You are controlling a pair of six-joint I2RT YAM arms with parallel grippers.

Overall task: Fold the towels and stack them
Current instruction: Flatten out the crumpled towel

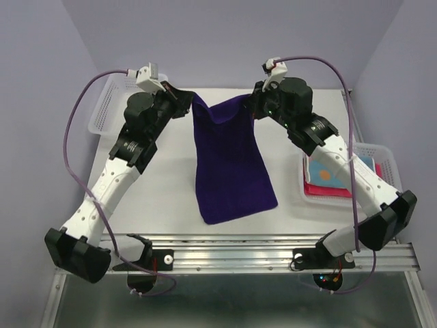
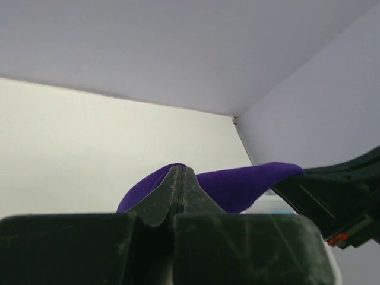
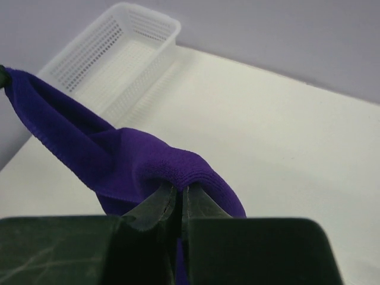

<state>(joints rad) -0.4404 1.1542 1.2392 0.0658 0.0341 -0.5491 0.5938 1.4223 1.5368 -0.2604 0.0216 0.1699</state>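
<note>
So here both arms have the dark purple towel (image 1: 232, 164) strung up between them near the top middle of the overhead view. The left claw (image 1: 190, 100) is pinched tight on one top corner and the right claw (image 1: 255, 104) is pinched tight on the other. The wrist views back that up, with the tips pressed together and purple cloth bunched right at them on both sides (image 2: 181, 169) (image 3: 179, 189). The towel hangs down from that top edge and its lower end drapes onto the desk (image 1: 164, 178) around the centre of the frame, a bit skewed toward the lower right.

My take on doing this step well:
- hold both corners at the same height and pull the top edge taut, because it sags in the middle right now
- lay it down slowly so the bottom edge lands flat, then bring the held edge over to meet it
- square it up before letting go, since that lower hem looks crooked
- don't release one corner early or it'll swing and bunch

The folded towels (image 1: 326, 179) sit in the white mesh basket (image 1: 382, 152) at centre right, blue with an orange dot on top of pink-red, so I'd guess this one ends up there. The other basket (image 1: 109, 102) is at upper left
</note>
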